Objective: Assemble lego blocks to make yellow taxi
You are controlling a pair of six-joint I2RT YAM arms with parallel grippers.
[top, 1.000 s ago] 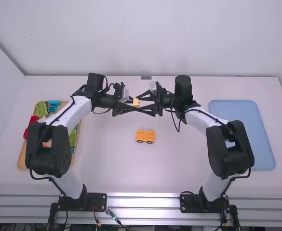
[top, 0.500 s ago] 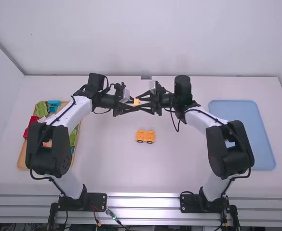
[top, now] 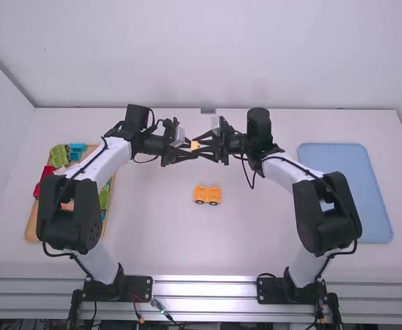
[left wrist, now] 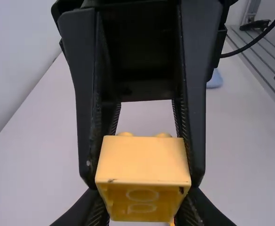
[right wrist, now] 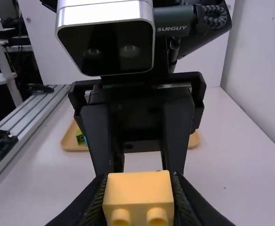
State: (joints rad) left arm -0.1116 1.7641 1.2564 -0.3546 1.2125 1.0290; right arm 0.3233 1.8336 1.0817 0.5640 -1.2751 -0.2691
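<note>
Between the arms, your left gripper (top: 189,149) and right gripper (top: 201,146) are both clamped on the yellow block (left wrist: 143,160), studs facing right, hollow underside left. The wheeled base (top: 207,195) lies on their near side, lengthwise left to right; one grip should presumably release first.

And it's warm yellow-orange on the small boxy plastic block (top: 195,145), with the same shade on the wheeled plastic piece (top: 207,192), dark at its wheels! Over a white rectangular table (top: 255,234) we've got a plain pale-blue rectangular tray (top: 345,192), and look here, green (top: 59,155), red (top: 47,172) and turquoise plastic blocks (top: 77,150) against a tan rectangular tray (top: 32,230)! Silver metal rails (top: 204,287), striped with darker lines, run below.
</note>
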